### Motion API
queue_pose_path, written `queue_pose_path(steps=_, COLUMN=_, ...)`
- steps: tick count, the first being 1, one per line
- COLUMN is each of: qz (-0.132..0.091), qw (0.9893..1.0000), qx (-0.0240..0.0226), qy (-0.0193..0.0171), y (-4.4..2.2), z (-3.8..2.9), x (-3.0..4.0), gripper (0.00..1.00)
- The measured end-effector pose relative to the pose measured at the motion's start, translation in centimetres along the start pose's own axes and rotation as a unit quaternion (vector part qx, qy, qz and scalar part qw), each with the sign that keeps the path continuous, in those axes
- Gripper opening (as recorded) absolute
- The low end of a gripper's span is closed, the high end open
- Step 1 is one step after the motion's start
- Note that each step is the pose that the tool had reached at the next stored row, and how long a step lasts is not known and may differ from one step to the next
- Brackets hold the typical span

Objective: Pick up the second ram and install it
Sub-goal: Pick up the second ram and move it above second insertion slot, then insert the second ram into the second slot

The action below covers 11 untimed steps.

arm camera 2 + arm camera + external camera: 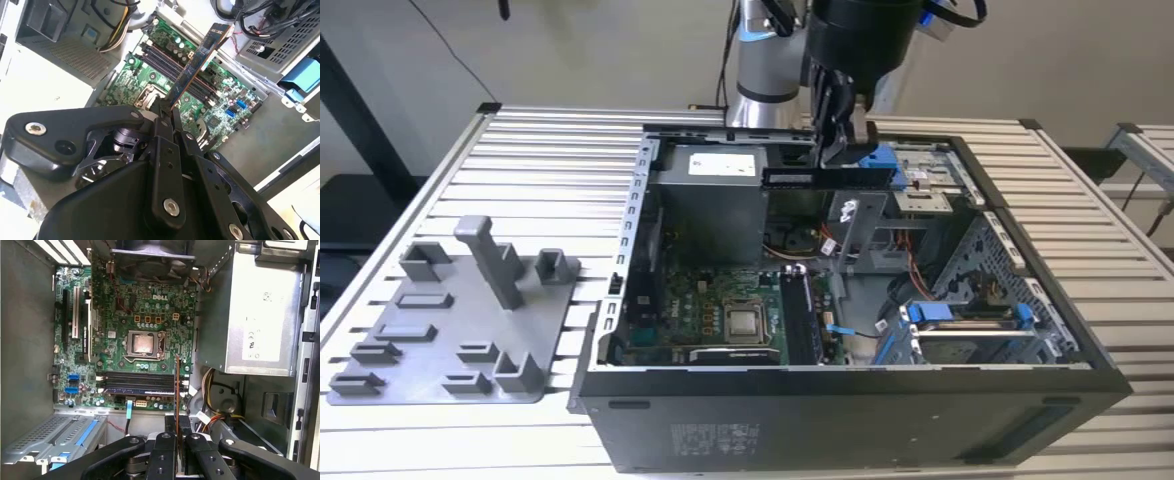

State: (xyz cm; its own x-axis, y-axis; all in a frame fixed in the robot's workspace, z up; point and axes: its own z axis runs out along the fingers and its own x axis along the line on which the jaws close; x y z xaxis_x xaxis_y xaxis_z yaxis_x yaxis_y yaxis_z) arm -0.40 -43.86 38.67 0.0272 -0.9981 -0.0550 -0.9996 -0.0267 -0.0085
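I had the gripper (835, 160) pinched on the second ram (803, 178), upper centre of the exterior view, over the open case (854, 430). Power supply (707, 200) sat close beside it. Motherboard (707, 300) lay well below.

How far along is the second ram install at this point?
Pickup looks done: the gripper is shut on the ram. In hand: the ram hangs in the air over the open case. Left: seating it; it is not yet in any of the slots.
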Motion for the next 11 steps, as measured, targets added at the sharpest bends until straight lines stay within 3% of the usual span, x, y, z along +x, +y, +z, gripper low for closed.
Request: queue_pose_path(steps=11, qz=0.001, qw=1.0000, qx=0.0000, qy=0.0001, y=0.00, z=0.00, x=-0.03, gripper=0.14)
